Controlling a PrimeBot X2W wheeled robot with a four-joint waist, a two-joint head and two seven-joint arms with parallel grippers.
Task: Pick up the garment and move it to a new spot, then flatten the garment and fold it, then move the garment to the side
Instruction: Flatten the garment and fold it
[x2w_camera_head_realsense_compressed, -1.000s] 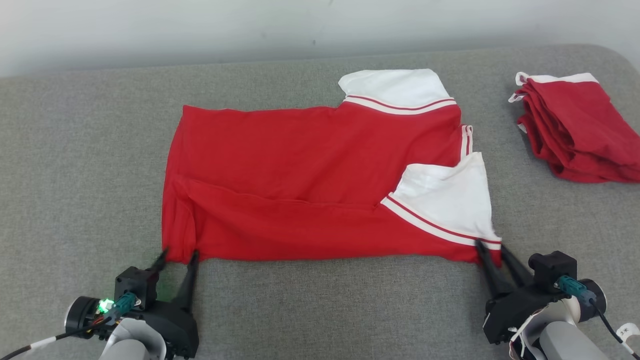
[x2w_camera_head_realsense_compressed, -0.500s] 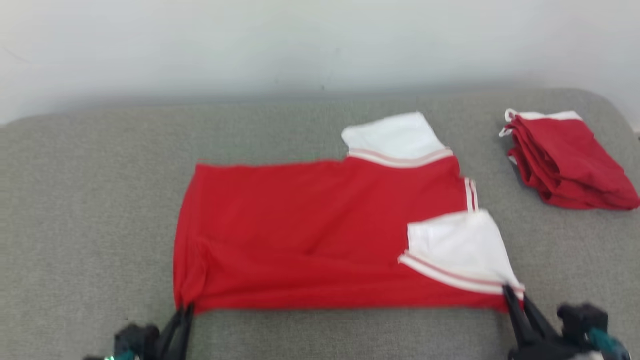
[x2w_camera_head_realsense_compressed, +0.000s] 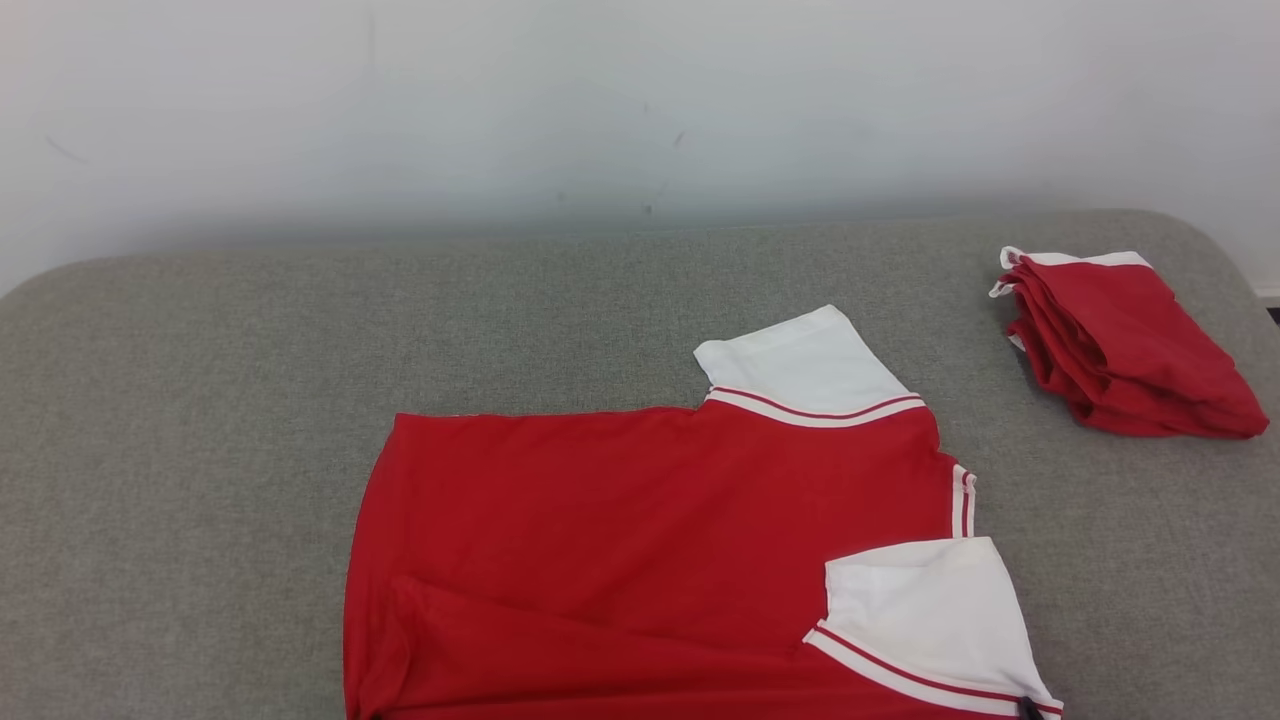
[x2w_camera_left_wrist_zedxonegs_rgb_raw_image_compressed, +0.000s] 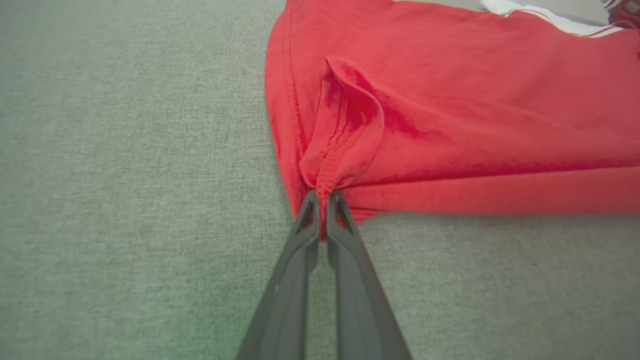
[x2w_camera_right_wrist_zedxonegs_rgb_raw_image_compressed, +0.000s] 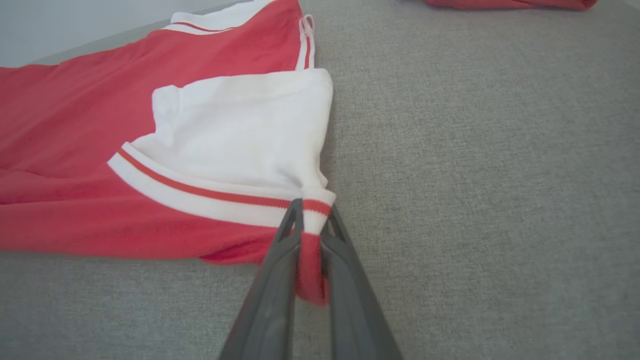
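The red-and-white garment (x2w_camera_head_realsense_compressed: 640, 540) is lying flat on the grey cushion (x2w_camera_head_realsense_compressed: 200, 400), with a folded red pile (x2w_camera_head_realsense_compressed: 1125, 350) well apart to its right. The left gripper (x2w_camera_left_wrist_zedxonegs_rgb_raw_image_compressed: 322, 196) is pinching the hem corner, jaws closed. The right gripper (x2w_camera_right_wrist_zedxonegs_rgb_raw_image_compressed: 311, 212) is clamping the striped sleeve seam. Both were standing wider a second ago, and the head camera is now looking higher.
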